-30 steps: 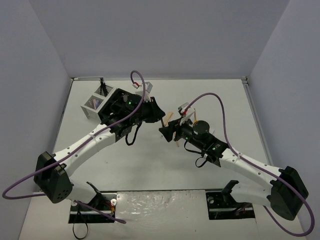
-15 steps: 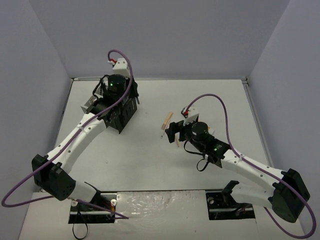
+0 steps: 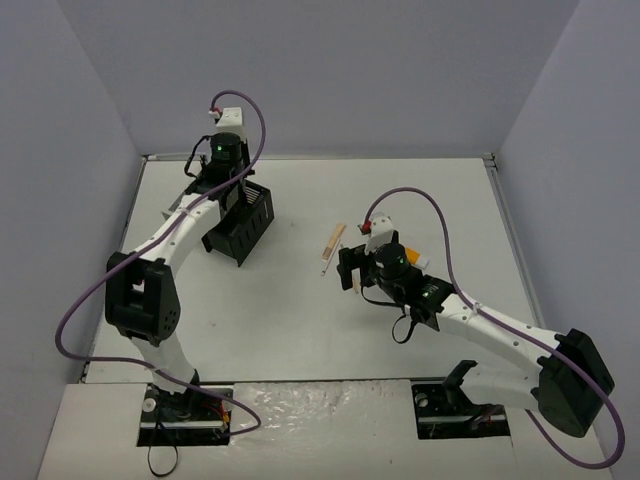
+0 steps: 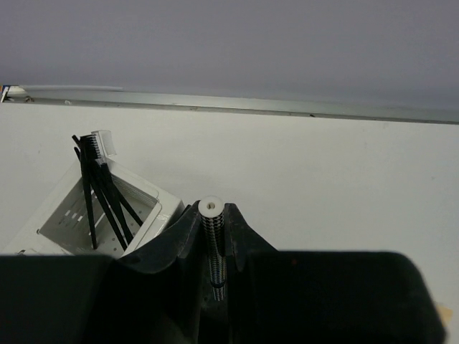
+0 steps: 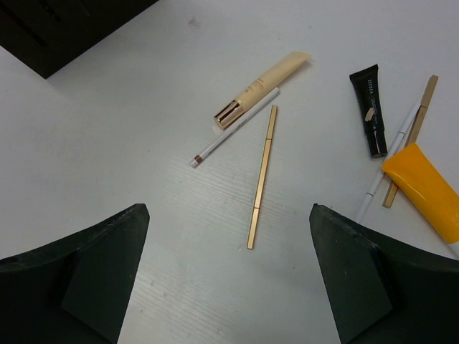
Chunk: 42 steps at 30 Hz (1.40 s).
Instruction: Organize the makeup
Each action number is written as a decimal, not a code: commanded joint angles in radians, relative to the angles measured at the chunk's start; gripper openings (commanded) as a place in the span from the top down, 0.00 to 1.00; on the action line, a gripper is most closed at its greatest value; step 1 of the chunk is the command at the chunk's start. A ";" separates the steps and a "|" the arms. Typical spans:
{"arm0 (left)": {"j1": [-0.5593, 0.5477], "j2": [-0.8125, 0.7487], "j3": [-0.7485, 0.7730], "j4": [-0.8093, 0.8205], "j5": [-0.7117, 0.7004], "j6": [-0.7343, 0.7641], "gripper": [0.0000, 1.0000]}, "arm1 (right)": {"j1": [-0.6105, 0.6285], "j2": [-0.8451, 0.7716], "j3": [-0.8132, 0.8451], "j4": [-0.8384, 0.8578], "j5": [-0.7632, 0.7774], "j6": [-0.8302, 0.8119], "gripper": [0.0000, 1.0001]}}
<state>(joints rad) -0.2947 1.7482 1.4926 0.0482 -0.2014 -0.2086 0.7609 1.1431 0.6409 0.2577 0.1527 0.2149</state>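
Pieces flat on tabletop (image 5: 129, 143); one gripped.
Gold stick (image 5: 262, 177) centre; beige tube (image 5: 262, 89) at 12 o'clock; black tube (image 5: 370, 112) at 2; orange tube (image 5: 423, 192) at 3; striped pencil (image 4: 213, 240) in left pincer (image 4: 213, 218).

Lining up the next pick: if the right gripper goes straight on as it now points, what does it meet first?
Probably the thin gold pencil lying on the table, in line with the open right gripper; depth is hard to judge.

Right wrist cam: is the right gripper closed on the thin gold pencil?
No, the right gripper stands wide open, and the thin gold pencil lies loose on the white table between its fingers.
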 commanded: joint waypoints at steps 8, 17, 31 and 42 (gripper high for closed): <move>0.028 0.054 0.018 0.093 0.019 0.006 0.65 | -0.005 0.079 0.077 -0.044 0.053 0.047 0.10; 0.028 -0.063 0.038 -0.063 0.047 0.002 0.24 | -0.026 0.261 0.134 -0.088 0.041 0.101 0.24; 0.026 -0.463 0.039 -0.519 0.175 -0.159 0.03 | -0.099 0.510 0.205 -0.100 0.041 0.159 0.54; 0.002 -0.672 -0.266 -0.511 0.393 -0.271 0.03 | -0.129 0.528 0.178 -0.127 0.053 0.183 0.98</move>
<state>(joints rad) -0.2753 1.0910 1.2791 -0.4924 0.0767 -0.4023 0.6454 1.6825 0.8228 0.1561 0.1780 0.3797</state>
